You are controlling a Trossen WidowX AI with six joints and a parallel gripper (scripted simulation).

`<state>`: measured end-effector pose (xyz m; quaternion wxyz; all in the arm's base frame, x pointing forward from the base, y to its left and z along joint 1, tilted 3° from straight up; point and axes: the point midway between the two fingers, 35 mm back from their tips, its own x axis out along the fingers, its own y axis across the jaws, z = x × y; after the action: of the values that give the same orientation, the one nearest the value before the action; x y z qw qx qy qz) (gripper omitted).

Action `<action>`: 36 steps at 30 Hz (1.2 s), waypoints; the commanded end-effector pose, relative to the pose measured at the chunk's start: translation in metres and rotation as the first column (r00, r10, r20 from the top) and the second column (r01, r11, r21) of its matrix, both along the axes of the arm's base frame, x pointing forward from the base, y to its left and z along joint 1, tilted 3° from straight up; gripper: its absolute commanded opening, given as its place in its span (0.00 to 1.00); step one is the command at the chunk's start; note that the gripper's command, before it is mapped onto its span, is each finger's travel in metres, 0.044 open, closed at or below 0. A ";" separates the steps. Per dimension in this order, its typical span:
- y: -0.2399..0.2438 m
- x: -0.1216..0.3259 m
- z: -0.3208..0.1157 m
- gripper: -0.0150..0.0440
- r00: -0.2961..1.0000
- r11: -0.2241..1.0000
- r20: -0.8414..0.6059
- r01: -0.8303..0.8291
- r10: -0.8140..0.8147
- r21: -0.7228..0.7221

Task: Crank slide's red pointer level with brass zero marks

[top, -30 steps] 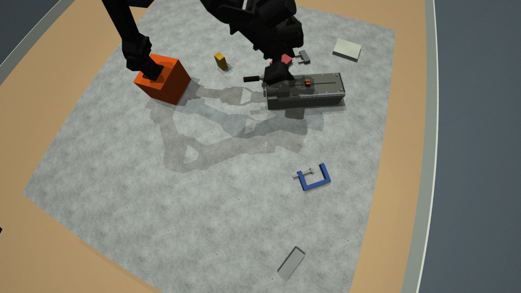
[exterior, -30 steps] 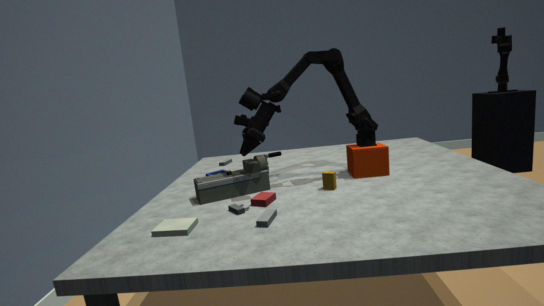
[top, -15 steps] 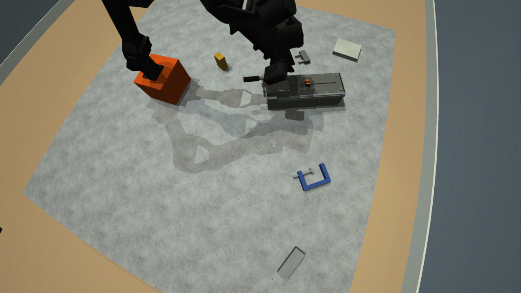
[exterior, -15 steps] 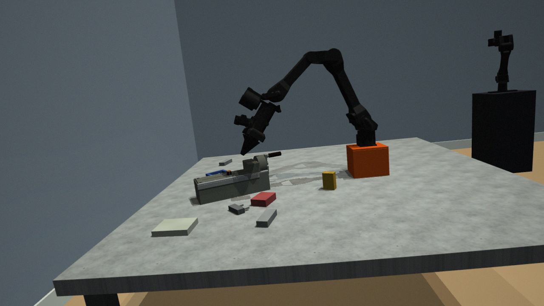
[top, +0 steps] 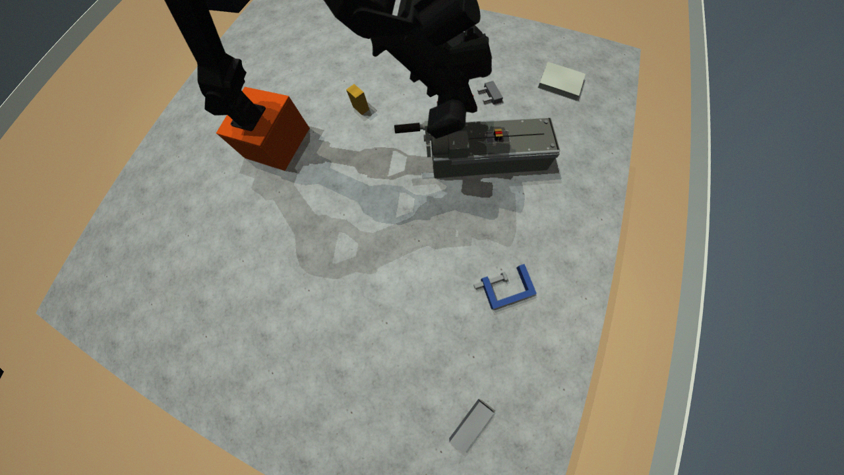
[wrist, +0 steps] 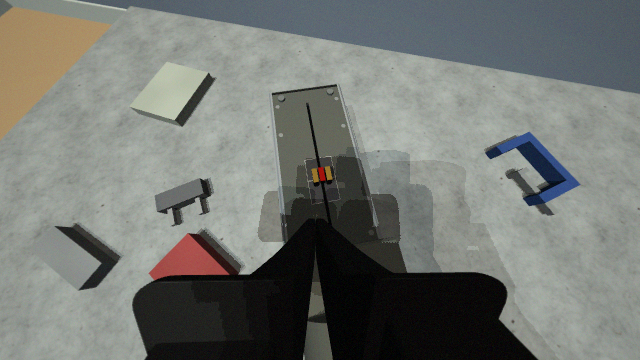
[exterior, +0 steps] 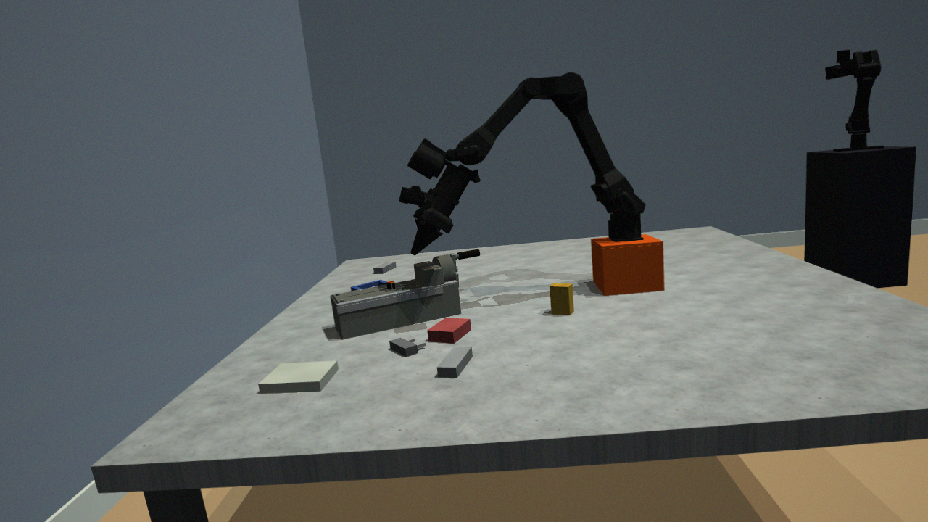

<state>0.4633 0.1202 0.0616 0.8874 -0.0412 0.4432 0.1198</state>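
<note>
The grey machine (top: 513,167) (exterior: 396,317) (wrist: 295,115) stands on the table with a long slot in its top. The red pointer (wrist: 322,174) sits between the left brass mark (wrist: 315,176) and the right brass mark (wrist: 328,173) and looks level with them in the wrist view. The crank's black handle (top: 407,128) (exterior: 468,254) sticks out from the machine's end toward the arm's base; it is hidden in the wrist view. My gripper (exterior: 414,251) (wrist: 315,225) is shut and empty, its tips above the machine's top, clear of the handle.
Beside the machine lie a red block (exterior: 447,332) (wrist: 192,257), a grey two-pronged piece (top: 493,92) (wrist: 180,195), a grey block (exterior: 454,362) and a pale block (top: 562,79). A yellow block (top: 357,100) stands nearer the orange base (top: 289,132). A blue clamp (top: 513,299) lies across from them.
</note>
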 end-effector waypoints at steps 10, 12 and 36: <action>0.000 0.000 0.000 0.34 1.000 1.000 0.000 0.000 0.000 0.000; 0.000 0.000 0.000 0.43 1.000 1.000 0.000 0.000 0.000 0.000; 0.000 0.000 0.000 0.56 1.000 1.000 0.000 0.000 0.000 0.000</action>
<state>0.4633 0.1202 0.0616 0.8874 -0.0413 0.4432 0.1197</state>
